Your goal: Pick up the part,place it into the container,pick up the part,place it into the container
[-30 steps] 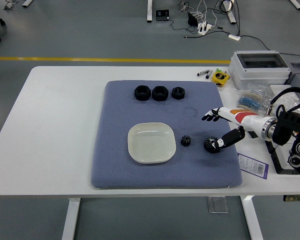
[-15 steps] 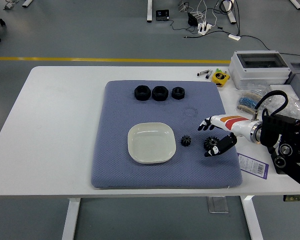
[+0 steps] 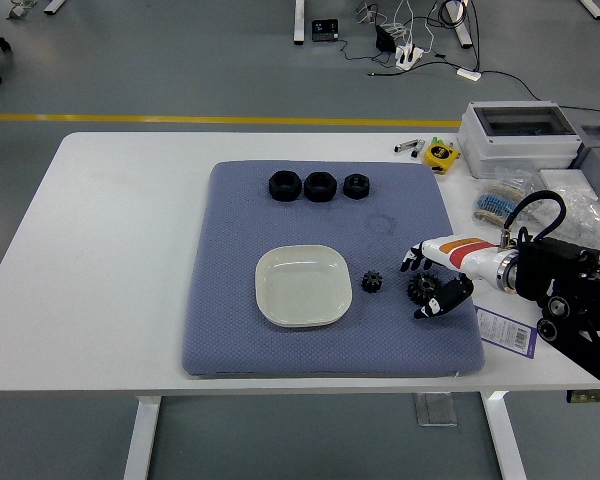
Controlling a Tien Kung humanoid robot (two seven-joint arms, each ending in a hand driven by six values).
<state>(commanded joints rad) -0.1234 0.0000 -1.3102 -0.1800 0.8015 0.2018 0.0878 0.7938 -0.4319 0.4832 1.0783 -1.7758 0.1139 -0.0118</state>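
Your right hand (image 3: pixel 427 282) is closing around the larger gear (image 3: pixel 421 289), right of centre; the dish (image 3: pixel 302 286) is lying to its left.

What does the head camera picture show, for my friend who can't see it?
The robot's right hand reaches in from the right, fingers spread around a black gear on a blue mat, not yet gripping it. A smaller gear lies beside an empty white dish, and three black nuts line the mat's far edge.
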